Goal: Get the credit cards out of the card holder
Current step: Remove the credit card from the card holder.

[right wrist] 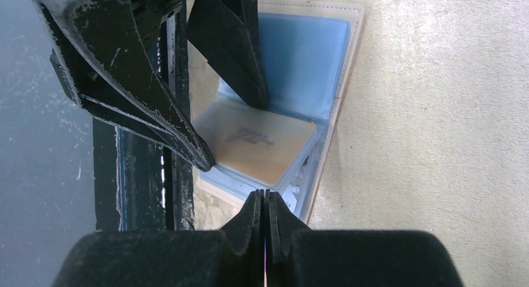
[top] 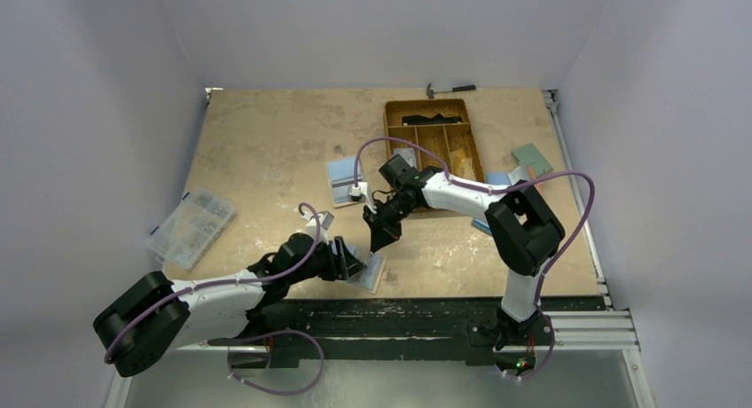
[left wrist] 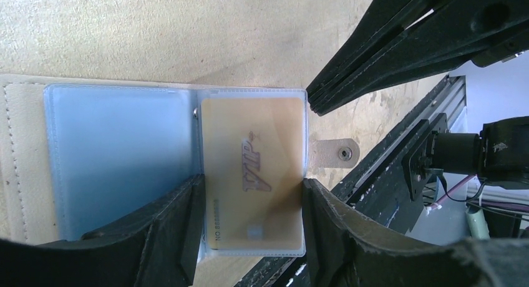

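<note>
Card holder (left wrist: 125,156) lies open on the table (left wrist: 156,31), right under the left gripper (left wrist: 251,193) and close to the table's near rail (left wrist: 399,156). The left jaws are closed across the clear pocket holding the gold credit card (left wrist: 256,137), one finger on each long edge. The right gripper (right wrist: 265,196) has its fingers pressed together, tips at the pocket edge farthest from the left palm. I can't tell if any plastic or card is caught between them. Likely risks:

- The right tips look shut on nothing, so a pull probably comes away empty.
- If they nip the pocket film with the card, the whole holder may drag.
- The left squeeze on both card edges could bind the card inside the pocket.
- The rail is close, so a slipped holder could end up on it.

The holder's long axis runs across the left fingers, with the snap tab (left wrist: 334,153) sticking out past the right-hand finger toward the rail. The card's long axis runs along the left fingers, palm outward. I can't tell which side the pocket mouth is on. Far beyond both grippers are the brown tray (top: 434,137) and a hammer (top: 450,90). The clear organiser box (top: 191,226) sits well off to the left gripper's outer side.
</note>
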Controlling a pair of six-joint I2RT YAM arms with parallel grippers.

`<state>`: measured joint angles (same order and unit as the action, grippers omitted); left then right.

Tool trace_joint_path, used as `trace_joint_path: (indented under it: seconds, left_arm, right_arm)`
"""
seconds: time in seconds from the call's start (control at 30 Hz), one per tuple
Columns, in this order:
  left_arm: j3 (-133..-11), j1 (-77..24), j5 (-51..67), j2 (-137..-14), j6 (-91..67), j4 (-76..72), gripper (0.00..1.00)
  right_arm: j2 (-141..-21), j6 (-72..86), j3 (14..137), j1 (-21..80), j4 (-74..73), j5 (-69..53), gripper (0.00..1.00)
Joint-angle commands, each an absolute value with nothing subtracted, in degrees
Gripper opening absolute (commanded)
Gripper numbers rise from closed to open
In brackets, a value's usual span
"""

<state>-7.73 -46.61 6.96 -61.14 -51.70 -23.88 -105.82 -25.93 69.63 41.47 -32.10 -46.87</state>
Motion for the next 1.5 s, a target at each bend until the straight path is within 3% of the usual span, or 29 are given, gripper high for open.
trace_joint_path:
  seconds: [0.0, 0.63, 1.03, 1.17, 1.47]
  left_arm:
    - [-6.7, -46.4, 9.1, -60.8, -52.6, -25.5, 0.41]
    - [-5.4, -46.2, 11.6, -64.5, -54.4, -30.9, 0.54]
    - [-5.4, -46.0, 10.9, -63.9, -54.2, -29.7, 0.54]
    - [-4.9, -45.6, 9.9, -62.5, -54.5, -28.6, 0.5]
    - [-3.4, -44.3, 10.0, -59.1, -55.3, -27.3, 0.49]
  right_arm:
    - [-106.3, -25.9, 71.0, 42.1, -31.3, -45.7, 0.0]
    - [-107.2, -25.1, 71.1, 42.9, -30.7, -42.3, 0.0]
    - [-107.8, -25.0, 71.3, 43.5, -30.8, -40.6, 0.0]
    - [-107.6, -25.3, 71.6, 43.6, -31.1, -40.4, 0.0]
    - [-104.1, -27.2, 71.8, 43.5, -31.8, -42.5, 0.08]
